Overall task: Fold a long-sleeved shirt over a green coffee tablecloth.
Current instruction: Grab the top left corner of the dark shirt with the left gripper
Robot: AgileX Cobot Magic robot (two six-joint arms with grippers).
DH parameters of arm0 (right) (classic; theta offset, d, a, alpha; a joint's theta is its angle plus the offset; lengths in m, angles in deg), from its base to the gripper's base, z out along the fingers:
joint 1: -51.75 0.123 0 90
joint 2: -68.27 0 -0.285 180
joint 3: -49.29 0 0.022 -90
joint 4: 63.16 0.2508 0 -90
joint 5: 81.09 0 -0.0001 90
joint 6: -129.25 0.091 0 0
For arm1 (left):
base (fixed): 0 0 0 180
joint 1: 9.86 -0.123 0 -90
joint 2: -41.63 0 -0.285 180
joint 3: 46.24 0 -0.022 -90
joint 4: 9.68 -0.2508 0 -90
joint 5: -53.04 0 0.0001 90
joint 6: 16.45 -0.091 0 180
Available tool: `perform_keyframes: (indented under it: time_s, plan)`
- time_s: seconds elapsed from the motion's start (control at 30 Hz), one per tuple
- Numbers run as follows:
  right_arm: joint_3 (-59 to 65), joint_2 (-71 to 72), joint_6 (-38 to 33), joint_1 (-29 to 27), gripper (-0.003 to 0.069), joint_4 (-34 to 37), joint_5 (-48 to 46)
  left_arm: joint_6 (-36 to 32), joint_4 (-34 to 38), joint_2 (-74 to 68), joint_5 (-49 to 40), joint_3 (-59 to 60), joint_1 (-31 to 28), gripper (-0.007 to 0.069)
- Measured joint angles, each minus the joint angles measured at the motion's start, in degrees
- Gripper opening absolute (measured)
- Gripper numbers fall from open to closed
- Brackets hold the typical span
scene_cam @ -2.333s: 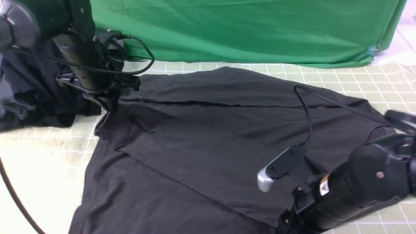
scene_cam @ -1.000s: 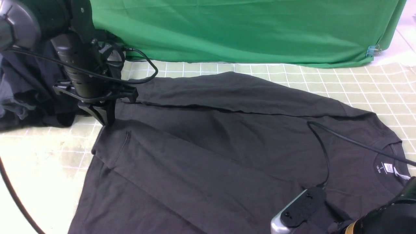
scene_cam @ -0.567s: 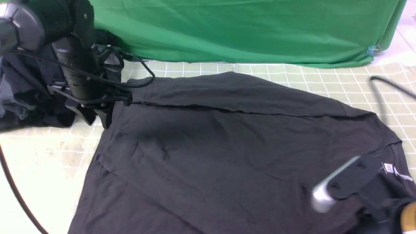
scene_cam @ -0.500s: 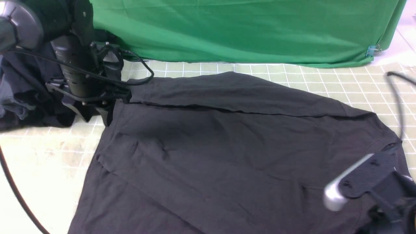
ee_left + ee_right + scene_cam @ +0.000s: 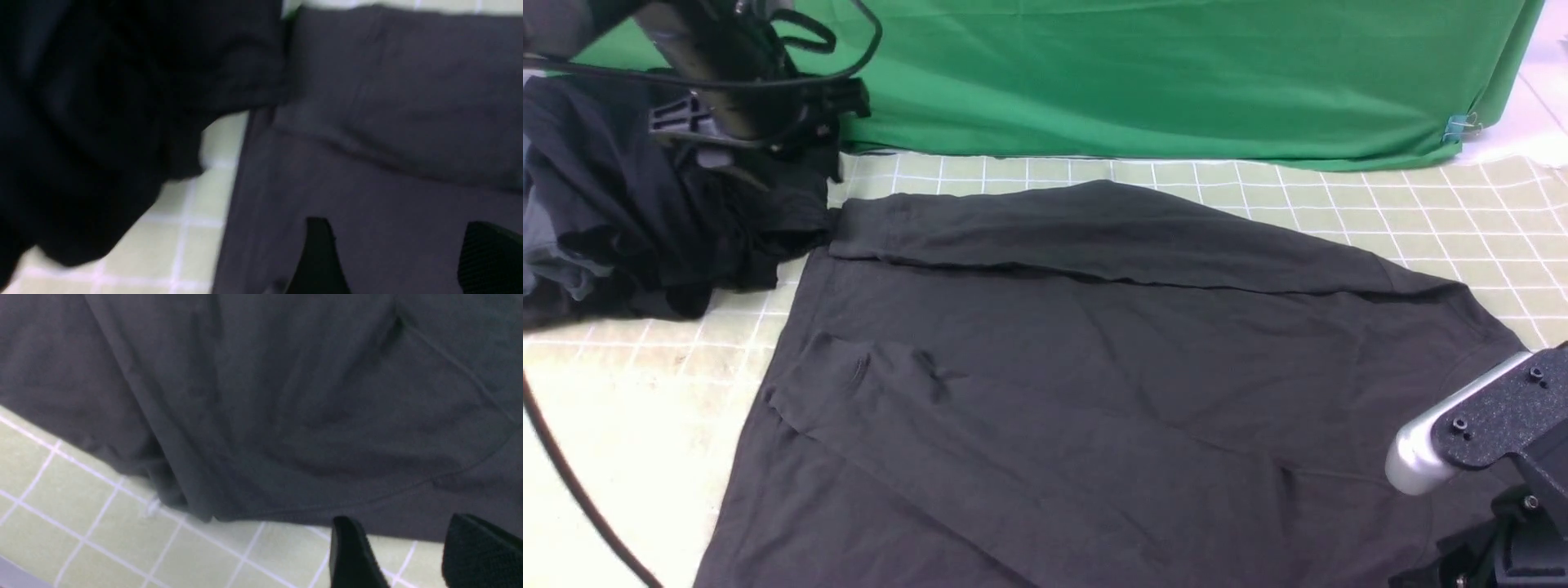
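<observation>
At the far left, a blacker heap of dark garments [image 5: 629,220] sits on the green coffee tablecloth [image 5: 1421,220]. The left arm hangs raised above the heap. In its wrist view the left end effector [image 5: 394,223] is released, with both fingers spread wide and only cloth beneath them. It hovers near the corner where the heap touches the long-sleeved shirt [image 5: 1094,351]. The shirt lies flat across the middle of the gridded cloth, hem end toward the left and neck end toward the right, in front of the plain deep-green backdrop [image 5: 1143,73]. The far sleeve [image 5: 1094,237] is laid in along the far edge, and the near sleeve [image 5: 1013,441] runs slantwise over the body. From that I'd judge the sleeve folds are done and the body fold has not yet begun. At the right, only the right arm's camera bracket [image 5: 1462,433] shows in the front view, low by the neck end. The right end effector [image 5: 399,518] is also released and holding nothing, poised over the shirt's edge where the grid shows past it. The next move probably calls for both end effectors to come down and pinch one edge, then carry it over. The left one needs care not to catch the heap along with the shirt's corner.
</observation>
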Motion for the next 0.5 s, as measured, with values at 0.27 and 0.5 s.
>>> perform_keyframes:
  time_s: [0.27,0.5]
  plan:
    - [0.00,0.00,0.00,0.00,0.0305,0.00,1.36,2.58,2.87,-10.05,7.68,0.00,0.00,0.0421]
    - [0.00,0.00,0.00,0.00,0.0305,0.00,1.41,4.77,3.75,-14.80,11.73,0.00,-0.17,0.0421]
